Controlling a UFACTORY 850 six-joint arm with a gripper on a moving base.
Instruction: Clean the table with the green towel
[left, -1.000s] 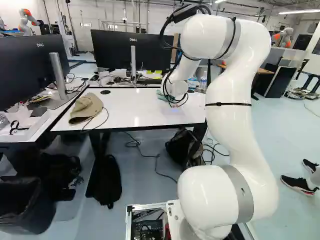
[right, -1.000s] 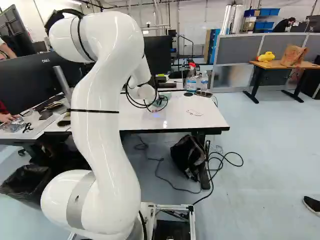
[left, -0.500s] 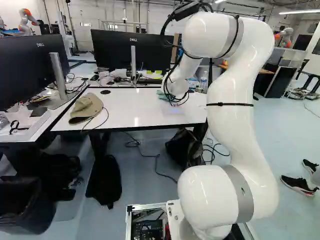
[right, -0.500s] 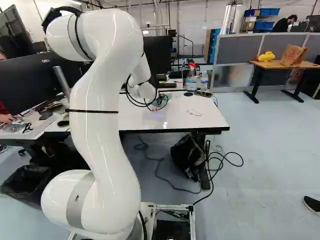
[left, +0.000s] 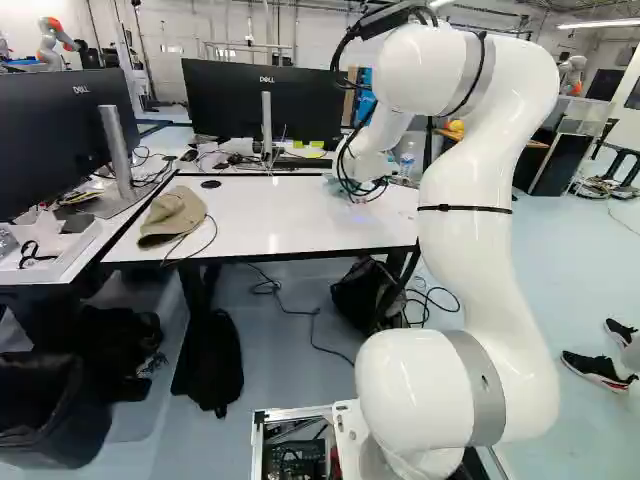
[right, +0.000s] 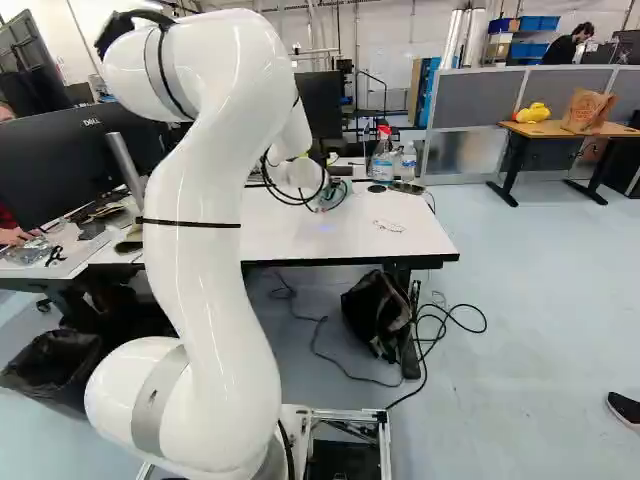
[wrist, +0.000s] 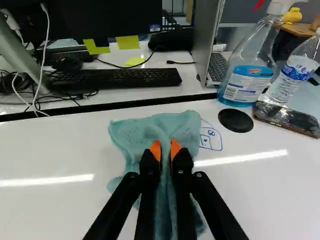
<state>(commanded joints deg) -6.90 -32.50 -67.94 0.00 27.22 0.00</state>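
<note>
My gripper (right: 322, 199) is low over the white table (right: 420, 236) at the right base view's middle, partly hidden by cables. In the wrist view the gripper (wrist: 166, 149) is closed on the green towel (wrist: 190, 126), which is bunched between its orange pads and spreads over the tabletop ahead and under the fingers. Blue marker lines (wrist: 211, 140) show on the table right beside the towel's edge. Another drawn outline (right: 389, 226) lies nearer the table's right end in the right base view.
Close to the towel stand a spray bottle (wrist: 247, 67) and a water bottle (wrist: 295, 74), with a round black disc (wrist: 235, 120) and a phone-like dark object (wrist: 286, 119). A keyboard (wrist: 117, 77) lies beyond the table seam. A tan cap (left: 172, 216) rests at the table's left.
The arm has shifted rightward in both base views, carrying the towel along the tabletop with it. The base has not moved.
</note>
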